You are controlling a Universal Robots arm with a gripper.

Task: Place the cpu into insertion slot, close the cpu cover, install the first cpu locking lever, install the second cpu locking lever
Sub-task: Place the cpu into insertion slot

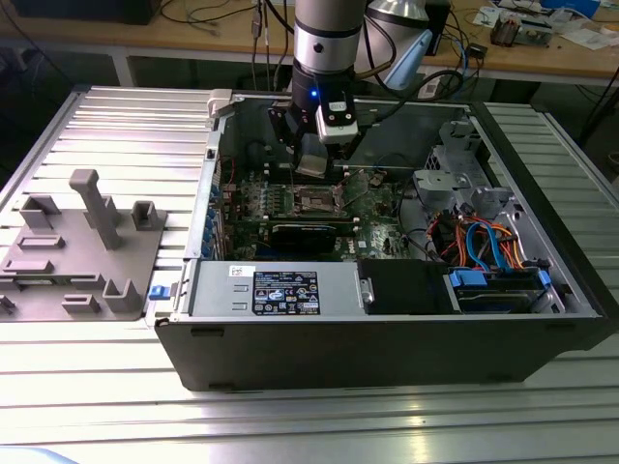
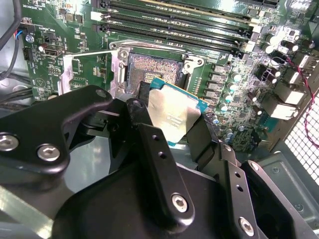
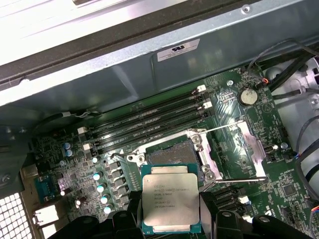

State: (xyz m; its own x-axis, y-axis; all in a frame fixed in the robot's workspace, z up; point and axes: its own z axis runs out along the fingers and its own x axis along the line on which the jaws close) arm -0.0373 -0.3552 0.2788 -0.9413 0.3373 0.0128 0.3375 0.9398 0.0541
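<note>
My gripper [image 1: 311, 166] hangs inside the open computer case, shut on the cpu [image 3: 171, 195], a flat silver-topped square with a teal edge. In both wrist views the black fingers [image 3: 208, 206] clamp two opposite sides of the chip. The cpu [image 2: 174, 112] is held tilted just above and slightly off the insertion slot [image 2: 157, 69], whose pin field lies bare. In the first wrist view the insertion slot [image 3: 174, 152] peeks out beyond the chip. The cpu cover [image 3: 251, 142] is swung open beside the socket, with two thin levers [image 3: 239, 179] raised. The cover frame [image 2: 115, 69] stands next to the socket.
Memory slots [image 3: 149, 122] run along one side of the socket, with capacitors [image 3: 102, 181] on another. A black graphics card [image 1: 305, 232], power supply [image 1: 276, 288] and cabled drive cage [image 1: 484, 251] sit in the case. A grey fixture plate [image 1: 82, 246] lies at the exterior view's left.
</note>
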